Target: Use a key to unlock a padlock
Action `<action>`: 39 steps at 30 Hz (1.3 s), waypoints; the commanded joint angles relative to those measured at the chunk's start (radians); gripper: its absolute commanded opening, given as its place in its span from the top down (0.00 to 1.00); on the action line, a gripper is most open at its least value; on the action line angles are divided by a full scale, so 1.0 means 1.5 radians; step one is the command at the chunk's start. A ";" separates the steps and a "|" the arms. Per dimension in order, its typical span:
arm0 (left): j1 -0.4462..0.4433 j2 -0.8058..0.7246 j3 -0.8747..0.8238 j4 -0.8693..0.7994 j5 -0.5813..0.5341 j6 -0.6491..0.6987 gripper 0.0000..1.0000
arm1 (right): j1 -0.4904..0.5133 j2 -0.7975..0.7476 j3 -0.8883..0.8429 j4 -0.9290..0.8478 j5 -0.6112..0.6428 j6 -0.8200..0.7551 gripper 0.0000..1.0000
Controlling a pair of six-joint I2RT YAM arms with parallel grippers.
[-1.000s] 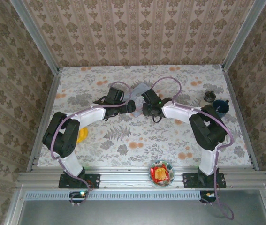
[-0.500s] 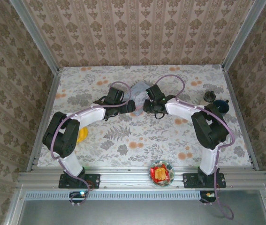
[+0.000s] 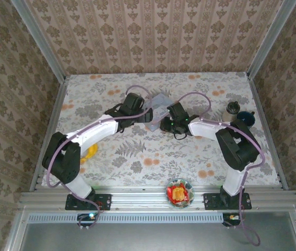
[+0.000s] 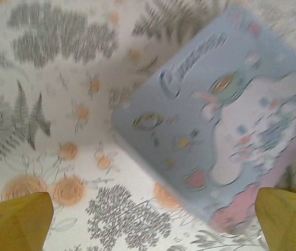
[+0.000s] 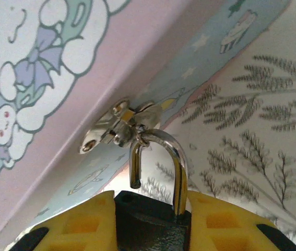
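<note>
The padlock (image 5: 149, 224), a small dark body with a silvery shackle (image 5: 175, 157), sits between the yellow fingers (image 5: 82, 222) of my right gripper (image 5: 150, 219), which is shut on it. The shackle hangs through the metal hasp (image 5: 114, 128) of the light blue tin (image 5: 43, 68); its left leg stands out of the body. In the top view the right gripper (image 3: 167, 124) is at the tin's (image 3: 158, 103) near right side and my left gripper (image 3: 149, 116) at its near left. The left gripper (image 4: 153, 225) is open, yellow fingertips (image 4: 14, 219) wide apart over the cloth beside the tin (image 4: 226, 115).
A dark round-lidded jar (image 3: 233, 108) and a dark blue cup (image 3: 245, 118) stand at the right edge. A glass bowl (image 3: 179, 192) of red and orange pieces sits at the front edge. A yellow object (image 3: 89, 152) lies under the left arm.
Both arms have stayed over the table. The left gripper rose, and the right gripper shifted right with the padlock; the tin turned slightly.
</note>
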 commanded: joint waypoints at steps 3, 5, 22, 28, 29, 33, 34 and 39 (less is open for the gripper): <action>-0.022 0.051 0.085 -0.061 -0.056 0.061 0.00 | 0.018 -0.073 -0.053 0.050 0.002 0.059 0.95; -0.033 0.082 0.105 -0.071 -0.055 0.069 0.00 | 0.023 -0.094 -0.075 0.058 0.009 0.072 0.95; -0.070 0.177 0.082 -0.098 -0.098 0.088 0.00 | -0.001 -0.132 -0.119 0.037 0.088 0.071 0.95; -0.069 0.177 0.058 -0.097 -0.097 0.078 0.00 | -0.016 -0.137 -0.097 0.040 0.088 0.064 0.94; -0.070 0.177 0.056 -0.095 -0.094 0.078 0.00 | -0.018 -0.136 -0.093 0.040 0.088 0.062 0.94; -0.070 0.177 0.048 -0.091 -0.092 0.075 0.00 | -0.031 -0.129 -0.085 0.058 0.064 0.066 0.94; -0.070 0.177 0.048 -0.092 -0.091 0.075 0.00 | -0.034 -0.129 -0.085 0.062 0.061 0.068 0.93; -0.070 0.175 0.042 -0.090 -0.091 0.075 0.00 | -0.055 -0.126 -0.073 0.057 0.047 0.055 0.88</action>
